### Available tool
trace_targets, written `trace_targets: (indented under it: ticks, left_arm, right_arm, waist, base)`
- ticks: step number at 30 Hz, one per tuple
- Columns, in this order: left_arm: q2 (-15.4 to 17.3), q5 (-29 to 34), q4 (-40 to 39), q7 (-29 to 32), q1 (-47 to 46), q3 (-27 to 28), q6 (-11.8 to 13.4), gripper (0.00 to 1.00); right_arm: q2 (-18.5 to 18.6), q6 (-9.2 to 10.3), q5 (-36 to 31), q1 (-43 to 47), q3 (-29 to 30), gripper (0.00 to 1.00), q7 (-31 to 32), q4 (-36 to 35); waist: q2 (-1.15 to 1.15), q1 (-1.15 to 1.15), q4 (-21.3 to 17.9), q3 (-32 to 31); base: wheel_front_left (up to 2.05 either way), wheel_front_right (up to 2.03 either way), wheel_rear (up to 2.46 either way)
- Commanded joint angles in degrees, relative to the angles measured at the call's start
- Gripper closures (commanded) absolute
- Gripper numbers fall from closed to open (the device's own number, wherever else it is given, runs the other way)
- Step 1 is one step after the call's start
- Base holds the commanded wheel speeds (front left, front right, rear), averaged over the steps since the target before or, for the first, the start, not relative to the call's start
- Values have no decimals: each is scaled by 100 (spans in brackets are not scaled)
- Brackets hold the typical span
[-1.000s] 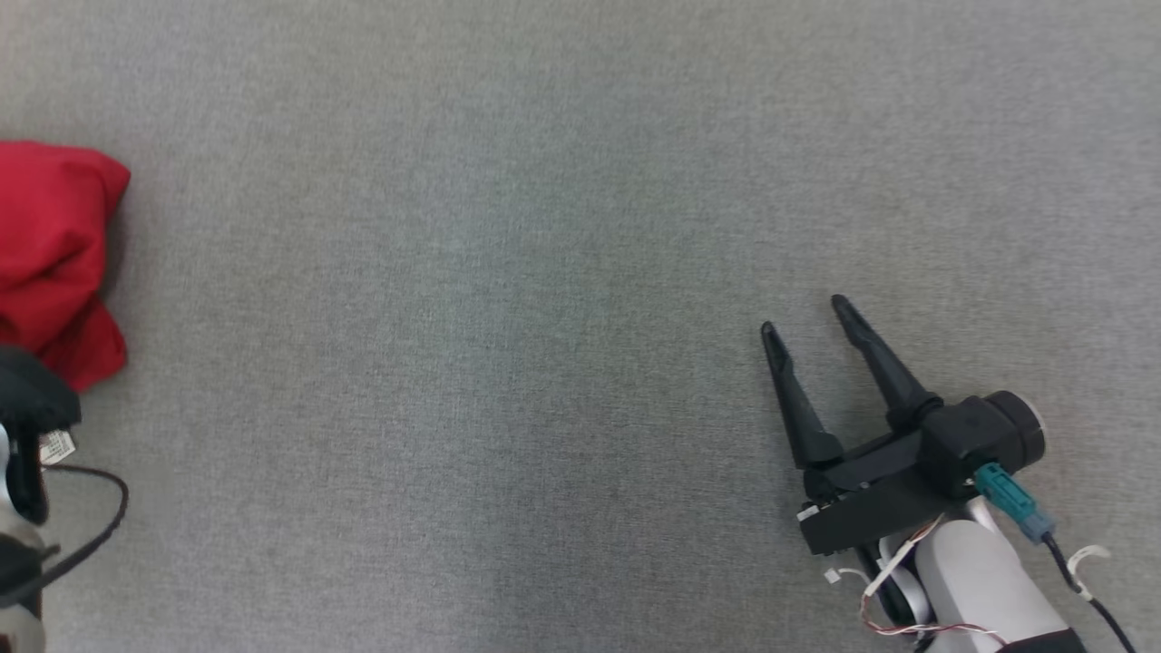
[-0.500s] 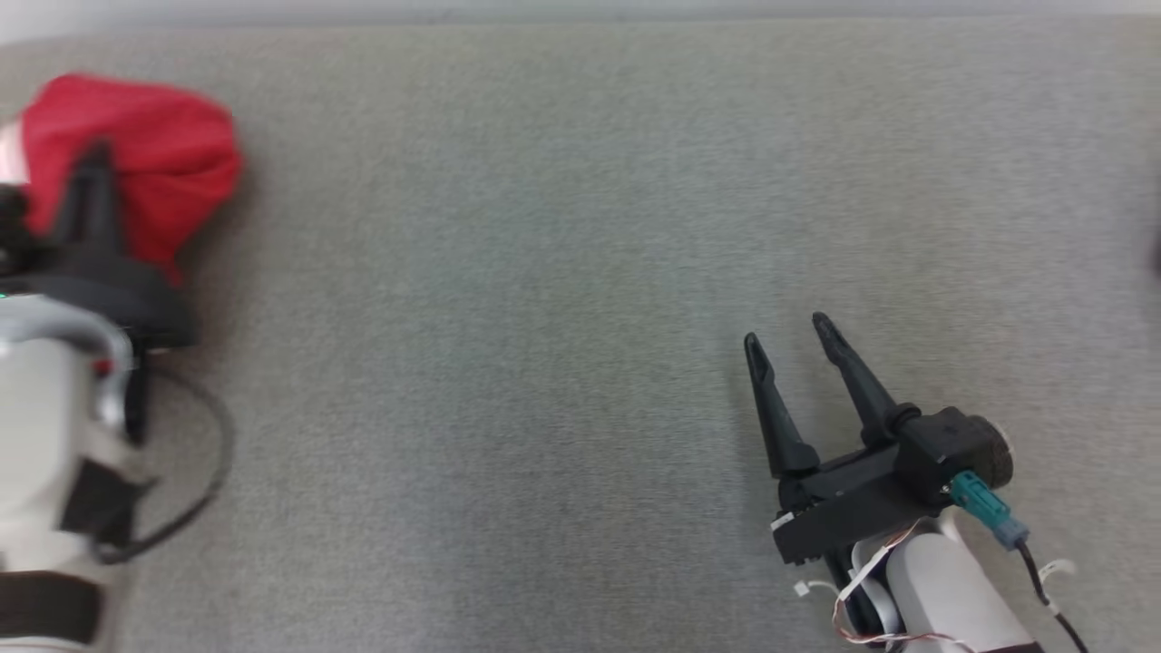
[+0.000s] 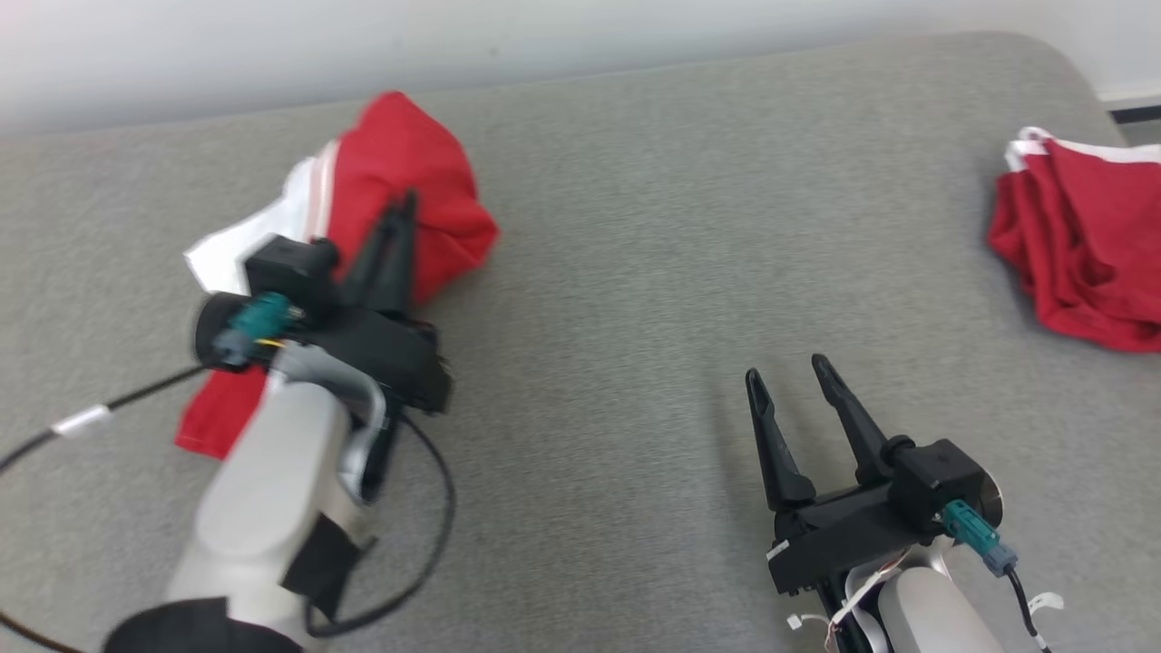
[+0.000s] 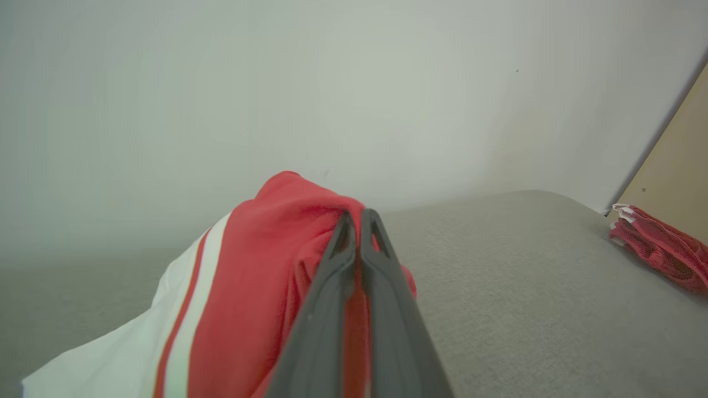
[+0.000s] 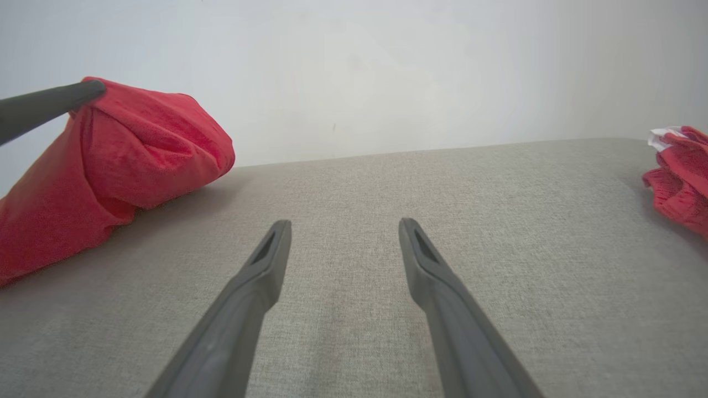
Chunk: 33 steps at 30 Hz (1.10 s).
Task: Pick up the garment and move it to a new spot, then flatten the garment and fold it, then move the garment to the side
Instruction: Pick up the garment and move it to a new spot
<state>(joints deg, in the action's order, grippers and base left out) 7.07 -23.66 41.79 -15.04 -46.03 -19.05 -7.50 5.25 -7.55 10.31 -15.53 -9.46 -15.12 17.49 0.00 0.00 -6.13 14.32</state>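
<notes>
A red garment (image 3: 413,186) with white panels and stripes hangs bunched over the grey surface at the back left. My left gripper (image 3: 404,207) is shut on a fold of it, and red cloth shows pinched between the two fingers (image 4: 354,221). From the right wrist, the garment (image 5: 127,155) is lifted at its top by the left fingertip (image 5: 83,91), its lower part resting on the surface. Over bare surface at the front right my right gripper (image 3: 785,372) stands open, nothing between its fingers (image 5: 340,226).
A second red and white garment (image 3: 1079,240) lies crumpled at the far right edge of the grey padded table (image 3: 635,272), also seen from the wrists (image 4: 661,249) (image 5: 677,174). A pale wall runs behind the table. The left arm's black cable (image 3: 426,544) loops over the surface.
The head camera has swung, bringing the far edge and the second garment into view. My left gripper, shut on the red garment, has carried it right toward the middle. The right gripper stays open.
</notes>
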Motion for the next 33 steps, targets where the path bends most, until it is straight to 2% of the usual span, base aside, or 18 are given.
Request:
trace_targets:
  ticks: [1, 9, 12, 14, 15, 21, 27, 33]
  left_arm:
    - [-102, -69, -85, -19, 127, -111, 5, 100]
    - [-374, -437, -312, -20, 588, -1097, 6, 100]
    - [-390, -510, -220, -20, 767, -1193, 6, 100]
    - [-404, -475, -188, -20, 924, -1183, 6, 10]
    - [-396, -438, -190, -20, 987, -1124, 6, 0]
    - [-274, -142, -541, -20, 1634, -424, 60, 0]
    - [-106, 198, -1059, -20, 2438, 547, 235, 0]
    - [-56, 631, -1647, -20, 3231, 1406, 265, 0]
  right_arm:
    - [-38, 13, -12, 59, 14, 0, 1, 32]
    - [-111, 13, -21, 133, 100, 0, 1, 128]
    - [-137, 13, -13, 149, 127, 0, 1, 155]
    - [-148, 13, -13, 168, 150, 0, 1, 155]
    - [-155, 13, -15, 173, 165, 0, 1, 156]
    - [-191, 13, -21, 269, 285, 0, 1, 152]
    - [-208, 13, -63, 378, 413, 0, 1, 139]
    - [-225, 13, -96, 501, 523, 0, 1, 162]
  waist:
    - [0, 0, -310, -174]
    - [0, 0, -557, -300]
    - [0, 0, -568, -346]
    - [0, 0, -538, -385]
    - [0, 0, -521, -403]
    - [0, 0, -361, -564]
    - [0, 0, -173, -764]
    - [0, 0, -54, -947]
  base:
    - [0, 0, 0]
    - [0, 0, 0]
    - [0, 0, 0]
    - [0, 0, 0]
    - [0, 0, 0]
    - [0, 0, 0]
    - [0, 0, 0]
    - [0, 0, 0]
